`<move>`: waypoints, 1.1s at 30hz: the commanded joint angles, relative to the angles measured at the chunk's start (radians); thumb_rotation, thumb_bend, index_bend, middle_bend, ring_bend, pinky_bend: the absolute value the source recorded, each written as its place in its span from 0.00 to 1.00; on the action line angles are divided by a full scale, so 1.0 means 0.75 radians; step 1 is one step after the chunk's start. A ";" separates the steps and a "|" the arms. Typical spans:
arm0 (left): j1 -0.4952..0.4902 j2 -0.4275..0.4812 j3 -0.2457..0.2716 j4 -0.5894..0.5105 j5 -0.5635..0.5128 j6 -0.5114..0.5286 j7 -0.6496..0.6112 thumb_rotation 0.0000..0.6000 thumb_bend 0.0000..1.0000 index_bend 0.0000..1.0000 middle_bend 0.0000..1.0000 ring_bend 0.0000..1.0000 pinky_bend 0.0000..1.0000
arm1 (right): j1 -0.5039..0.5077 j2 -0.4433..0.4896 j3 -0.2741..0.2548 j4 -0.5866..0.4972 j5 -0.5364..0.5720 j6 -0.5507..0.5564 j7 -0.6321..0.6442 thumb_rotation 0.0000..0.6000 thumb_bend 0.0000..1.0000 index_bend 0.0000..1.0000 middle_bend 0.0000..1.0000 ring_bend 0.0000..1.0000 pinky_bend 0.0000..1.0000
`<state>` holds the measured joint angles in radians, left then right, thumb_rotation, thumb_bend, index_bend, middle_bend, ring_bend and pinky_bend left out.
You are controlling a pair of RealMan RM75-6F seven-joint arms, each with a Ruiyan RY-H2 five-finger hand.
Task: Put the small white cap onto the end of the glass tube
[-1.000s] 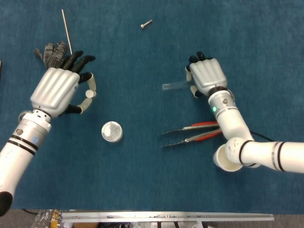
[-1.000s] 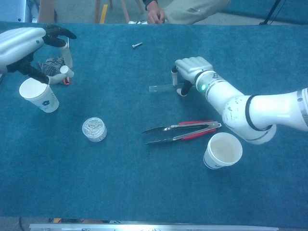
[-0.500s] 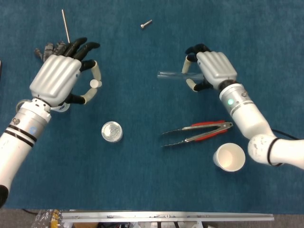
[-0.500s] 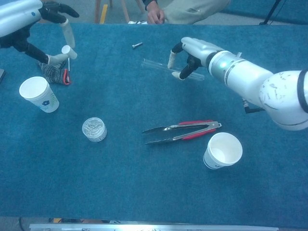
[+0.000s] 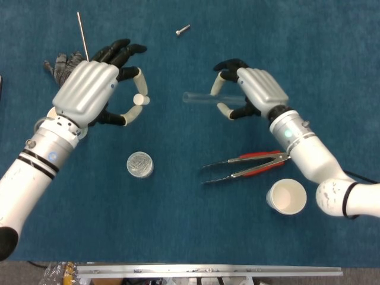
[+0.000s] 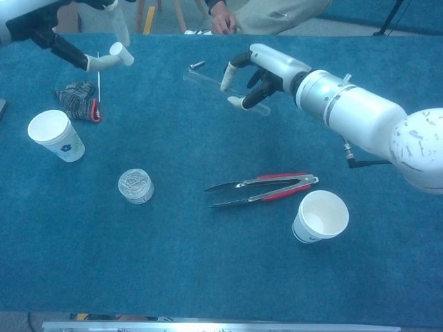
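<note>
Toward the tabletop's far edge, the right hand (image 5: 252, 92) clamps its fingers around the thin, slippery, likely fragile glass tube (image 5: 202, 97) near its middle, while the left hand (image 5: 98, 89) pinches the light white cap (image 5: 139, 100) well away from its free end.

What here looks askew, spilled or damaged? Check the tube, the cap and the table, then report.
Nothing stands out. The right hand holds the glass tube intact, the left hand pinches the small white cap, and a gap separates them. Both paper cups stand upright; nothing is spilled.
</note>
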<state>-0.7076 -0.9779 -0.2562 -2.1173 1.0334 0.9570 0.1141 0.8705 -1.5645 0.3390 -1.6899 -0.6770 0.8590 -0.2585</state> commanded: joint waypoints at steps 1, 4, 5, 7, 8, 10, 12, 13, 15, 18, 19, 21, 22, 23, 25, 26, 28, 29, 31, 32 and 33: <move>-0.024 -0.004 -0.023 -0.006 -0.037 -0.017 -0.027 1.00 0.32 0.52 0.11 0.00 0.00 | 0.004 -0.019 0.004 -0.010 -0.025 0.017 0.027 1.00 0.36 0.63 0.21 0.10 0.27; -0.041 -0.002 -0.045 -0.009 -0.075 -0.032 -0.063 1.00 0.32 0.52 0.11 0.00 0.00 | 0.005 -0.040 0.006 -0.013 -0.048 0.033 0.057 1.00 0.36 0.63 0.21 0.10 0.27; -0.045 -0.001 -0.049 -0.009 -0.085 -0.037 -0.070 1.00 0.32 0.52 0.11 0.00 0.00 | 0.004 -0.047 0.005 -0.011 -0.056 0.039 0.064 1.00 0.36 0.63 0.21 0.10 0.27; -0.053 0.002 -0.055 -0.008 -0.102 -0.041 -0.080 1.00 0.32 0.52 0.11 0.00 0.00 | 0.004 -0.062 0.001 -0.007 -0.073 0.048 0.081 1.00 0.36 0.63 0.21 0.10 0.27; -0.056 0.003 -0.054 -0.007 -0.106 -0.042 -0.080 1.00 0.32 0.52 0.11 0.00 0.00 | 0.004 -0.068 -0.001 -0.005 -0.079 0.051 0.087 1.00 0.36 0.63 0.21 0.10 0.27; -0.059 0.003 -0.051 -0.005 -0.114 -0.040 -0.079 1.00 0.32 0.52 0.11 0.00 0.00 | 0.002 -0.082 -0.005 0.001 -0.092 0.060 0.102 1.00 0.36 0.63 0.21 0.10 0.27; -0.061 0.003 -0.049 -0.004 -0.119 -0.037 -0.080 1.00 0.32 0.52 0.11 0.00 0.00 | 0.000 -0.092 -0.004 0.003 -0.098 0.063 0.122 1.00 0.36 0.63 0.21 0.10 0.27; -0.061 0.001 -0.048 -0.003 -0.122 -0.035 -0.083 1.00 0.32 0.52 0.11 0.00 0.00 | -0.001 -0.096 -0.004 0.006 -0.100 0.062 0.132 1.00 0.36 0.63 0.21 0.10 0.27; -0.064 -0.003 -0.046 0.000 -0.126 -0.033 -0.084 1.00 0.32 0.52 0.11 0.00 0.00 | -0.002 -0.111 -0.002 0.016 -0.110 0.070 0.147 1.00 0.36 0.63 0.21 0.10 0.27; -0.068 -0.013 -0.043 0.006 -0.130 -0.028 -0.086 1.00 0.32 0.52 0.11 0.00 0.00 | -0.002 -0.129 0.005 0.026 -0.111 0.075 0.173 1.00 0.36 0.63 0.21 0.10 0.27; -0.069 -0.016 -0.042 0.007 -0.131 -0.026 -0.086 1.00 0.32 0.52 0.11 0.00 0.00 | -0.002 -0.133 0.005 0.029 -0.110 0.075 0.178 1.00 0.36 0.63 0.21 0.10 0.27; -0.072 -0.022 -0.040 0.010 -0.134 -0.024 -0.086 1.00 0.32 0.52 0.11 0.00 0.00 | -0.002 -0.144 0.006 0.039 -0.111 0.078 0.188 1.00 0.36 0.63 0.21 0.10 0.27; -0.073 -0.024 -0.040 0.011 -0.136 -0.023 -0.088 1.00 0.32 0.52 0.11 0.00 0.00 | -0.002 -0.148 0.007 0.043 -0.111 0.078 0.193 1.00 0.36 0.63 0.21 0.10 0.27; -0.074 -0.026 -0.041 0.011 -0.139 -0.022 -0.090 1.00 0.32 0.52 0.11 0.00 0.00 | -0.003 -0.154 0.009 0.048 -0.112 0.081 0.200 1.00 0.36 0.63 0.21 0.10 0.27; -0.077 -0.032 -0.042 0.012 -0.145 -0.020 -0.096 1.00 0.32 0.52 0.11 0.00 0.00 | -0.003 -0.164 0.012 0.058 -0.113 0.082 0.211 1.00 0.36 0.63 0.21 0.10 0.27; -0.078 -0.035 -0.042 0.013 -0.147 -0.019 -0.098 1.00 0.32 0.52 0.11 0.00 0.00 | -0.003 -0.169 0.015 0.061 -0.114 0.084 0.218 1.00 0.36 0.63 0.21 0.10 0.27; -0.079 -0.041 -0.041 0.012 -0.153 -0.019 -0.105 1.00 0.32 0.52 0.11 0.00 0.00 | -0.003 -0.178 0.018 0.066 -0.119 0.086 0.229 1.00 0.36 0.63 0.21 0.10 0.27; -0.079 -0.043 -0.041 0.010 -0.157 -0.018 -0.108 1.00 0.32 0.52 0.11 0.00 0.00 | -0.004 -0.183 0.022 0.068 -0.122 0.090 0.235 1.00 0.36 0.63 0.21 0.10 0.27; -0.082 -0.049 -0.040 0.011 -0.161 -0.017 -0.108 1.00 0.32 0.52 0.11 0.00 0.00 | -0.005 -0.193 0.027 0.072 -0.128 0.095 0.246 1.00 0.36 0.63 0.21 0.10 0.27; -0.083 -0.052 -0.039 0.012 -0.163 -0.016 -0.109 1.00 0.32 0.52 0.10 0.00 0.00 | -0.005 -0.197 0.029 0.074 -0.130 0.096 0.250 1.00 0.36 0.63 0.21 0.10 0.27; -0.085 -0.055 -0.039 0.012 -0.164 -0.015 -0.108 1.00 0.32 0.52 0.10 0.00 0.00 | -0.005 -0.200 0.031 0.074 -0.134 0.097 0.254 1.00 0.36 0.63 0.21 0.10 0.27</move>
<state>-0.7709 -1.0184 -0.2857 -2.1082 0.9107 0.9455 0.0328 0.8670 -1.7133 0.3609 -1.6349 -0.7760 0.9309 -0.0691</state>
